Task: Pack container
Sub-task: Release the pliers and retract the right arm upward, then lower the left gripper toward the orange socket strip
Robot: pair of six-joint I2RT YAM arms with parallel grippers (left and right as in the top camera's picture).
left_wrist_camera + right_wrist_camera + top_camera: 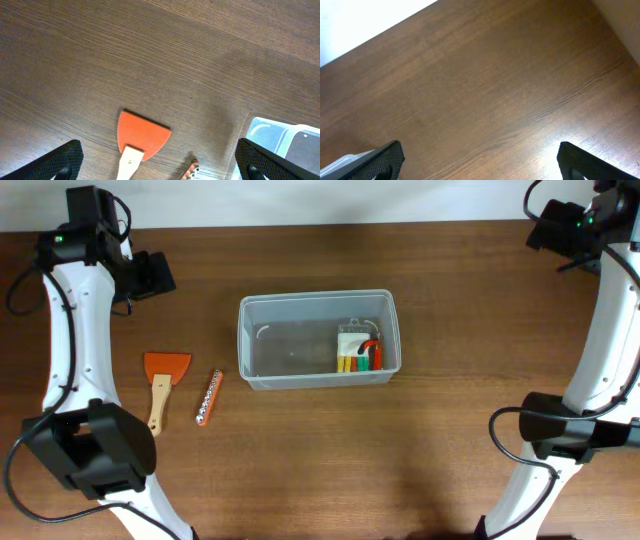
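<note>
A dark brown, wood-grained worktop (300, 450) carries three things: the clear container (290, 350) near its middle and, off to the left, an orange-bladed scraper (163, 380) with a wooden handle. Just beside the scraper lies a small studded orange strip (208, 397).
</note>
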